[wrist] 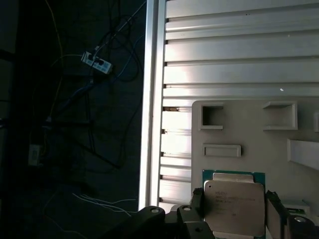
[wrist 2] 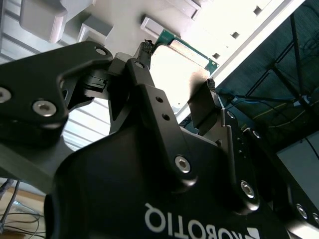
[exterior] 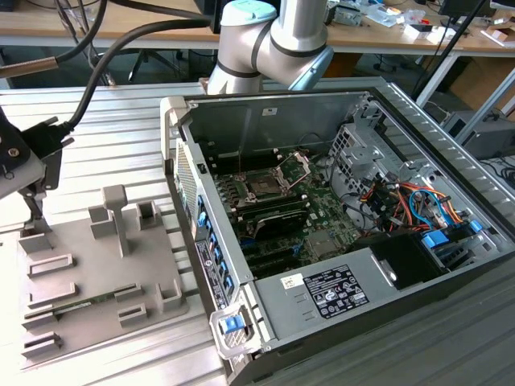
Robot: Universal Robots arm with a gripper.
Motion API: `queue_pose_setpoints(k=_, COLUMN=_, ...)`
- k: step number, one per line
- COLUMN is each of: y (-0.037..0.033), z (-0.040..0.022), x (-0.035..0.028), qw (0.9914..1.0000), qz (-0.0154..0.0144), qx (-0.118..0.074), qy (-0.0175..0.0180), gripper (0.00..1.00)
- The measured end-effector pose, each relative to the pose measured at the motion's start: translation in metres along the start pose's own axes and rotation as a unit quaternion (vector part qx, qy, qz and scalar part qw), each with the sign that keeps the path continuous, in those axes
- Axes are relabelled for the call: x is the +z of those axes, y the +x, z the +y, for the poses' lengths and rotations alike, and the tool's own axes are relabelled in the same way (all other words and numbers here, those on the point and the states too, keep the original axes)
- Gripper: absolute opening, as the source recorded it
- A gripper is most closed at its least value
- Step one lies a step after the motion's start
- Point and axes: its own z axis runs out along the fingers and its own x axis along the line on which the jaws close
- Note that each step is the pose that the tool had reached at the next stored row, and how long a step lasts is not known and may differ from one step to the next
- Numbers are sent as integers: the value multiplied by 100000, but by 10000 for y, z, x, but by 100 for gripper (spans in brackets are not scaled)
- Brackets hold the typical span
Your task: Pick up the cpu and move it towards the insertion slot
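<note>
The cpu (wrist: pixel 233 211), a flat square with a pale metal top and a green rim, lies between my gripper's (wrist: pixel 234 194) two black fingers, over the grey tray (wrist: pixel 249 132). Both fingers press against its opposite edges, so the gripper is shut on it. In the second wrist view the cpu (wrist 2: pixel 180 62) shows bright between the fingertips (wrist 2: pixel 146 48). In the exterior view my gripper (exterior: pixel 35 211) hangs low over the tray's (exterior: pixel 105 277) far corner at that view's left. The insertion slot (exterior: pixel 265 186), with its wire bracket raised, sits on the green board inside the open computer case, well to that view's right.
The case's pale side wall (exterior: pixel 193 201) stands between the tray and the board. Grey blocks and a tall post (exterior: pixel 117 213) rise from the tray. Ribbed aluminium table surface (wrist: pixel 239 55) surrounds it; the table's edge (wrist: pixel 149 99) drops to a dark floor with cables. A thick black cable (exterior: pixel 105 72) loops overhead.
</note>
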Motion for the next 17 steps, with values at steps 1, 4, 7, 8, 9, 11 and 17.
queue_pose_setpoints(k=1, y=0, z=0, x=-4, qw=100000, qz=1, qx=0, qy=-3, gripper=55)
queue_pose_setpoints(k=4, y=0, z=1, x=-14, qw=100000, qz=-6, qx=-3, qy=-4, gripper=55)
queue_pose_setpoints(k=7, y=0, z=1, x=-28, qw=100000, qz=-2, qx=-3, qy=-1, gripper=55)
queue_pose_setpoints(k=8, y=0, z=1, x=-32, qw=100000, qz=2, qx=1, qy=0, gripper=55)
queue_pose_setpoints(k=9, y=0, z=2, x=-38, qw=100000, qz=2, qx=-2, qy=1, gripper=55)
queue_pose_setpoints(k=11, y=0, z=2, x=-46, qw=100000, qz=2, qx=1, qy=-1, gripper=55)
queue_pose_setpoints(k=17, y=0, z=4, x=-86, qw=100000, qz=-4, qx=-1, qy=-1, gripper=55)
